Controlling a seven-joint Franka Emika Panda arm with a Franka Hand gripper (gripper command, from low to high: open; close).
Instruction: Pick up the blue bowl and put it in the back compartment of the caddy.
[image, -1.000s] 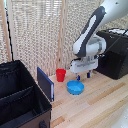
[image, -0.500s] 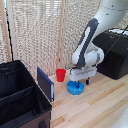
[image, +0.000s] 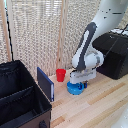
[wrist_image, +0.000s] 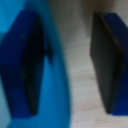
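Note:
The blue bowl sits on the wooden table, just in front of the red cup. My gripper is down at the bowl's rim. In the wrist view the gripper is open. One finger hangs over the bowl's blue inside, and the other finger is outside over bare wood, so the rim lies between them. The black caddy stands at the exterior view's left, with its back compartment behind the divider.
A blue flat panel stands upright by the caddy's right side. A black appliance box sits at the exterior view's right behind the arm. A slatted screen forms the back wall.
The arm has come down from above the bowl until the fingers reach its rim. The bowl, cup and caddy have stayed in place.

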